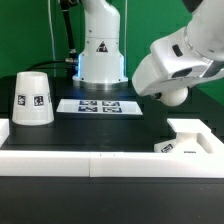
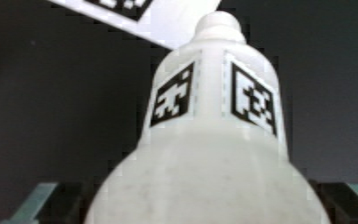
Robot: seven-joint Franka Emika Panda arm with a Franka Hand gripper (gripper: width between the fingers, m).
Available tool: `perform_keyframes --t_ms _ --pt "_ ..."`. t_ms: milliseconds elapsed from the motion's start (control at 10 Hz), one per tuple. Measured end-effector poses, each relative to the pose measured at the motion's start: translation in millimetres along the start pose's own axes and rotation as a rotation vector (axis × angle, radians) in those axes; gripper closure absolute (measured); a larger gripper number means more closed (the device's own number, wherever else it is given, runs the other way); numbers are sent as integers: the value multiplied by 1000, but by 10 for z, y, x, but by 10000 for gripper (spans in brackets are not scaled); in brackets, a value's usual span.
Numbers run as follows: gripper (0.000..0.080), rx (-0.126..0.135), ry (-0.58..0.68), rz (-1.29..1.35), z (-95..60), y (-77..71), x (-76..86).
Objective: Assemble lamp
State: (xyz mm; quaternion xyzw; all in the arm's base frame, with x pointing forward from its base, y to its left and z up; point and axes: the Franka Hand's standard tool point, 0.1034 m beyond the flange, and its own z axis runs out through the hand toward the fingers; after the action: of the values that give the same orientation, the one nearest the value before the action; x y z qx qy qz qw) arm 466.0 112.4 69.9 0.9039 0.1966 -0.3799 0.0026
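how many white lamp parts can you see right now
3. The white truncated-cone plastic shade stands at the exterior view's left; the low angular white base block lies at its right; the white ball-shaped bulb on a stem is gripped in the end effector.

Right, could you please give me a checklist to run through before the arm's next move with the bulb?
1. The bulb held in the gripper: ok.
2. Stem aimed at the base block: not ok; the wrist view shows the marker board beyond it.
3. The base block unobstructed: ok.
4. The shade out of the way, at the exterior view's left: ok.
5. Socket on the base block facing up: cannot tell.
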Motion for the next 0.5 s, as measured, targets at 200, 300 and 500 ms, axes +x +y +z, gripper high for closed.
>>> perform_keyframes --t_ms 200,300,500 --pt "222 -4 31 0 1 15 46" --pt "222 -15 102 -4 -59 59 84" --pt "222 -34 244 -26 -286 219 20"
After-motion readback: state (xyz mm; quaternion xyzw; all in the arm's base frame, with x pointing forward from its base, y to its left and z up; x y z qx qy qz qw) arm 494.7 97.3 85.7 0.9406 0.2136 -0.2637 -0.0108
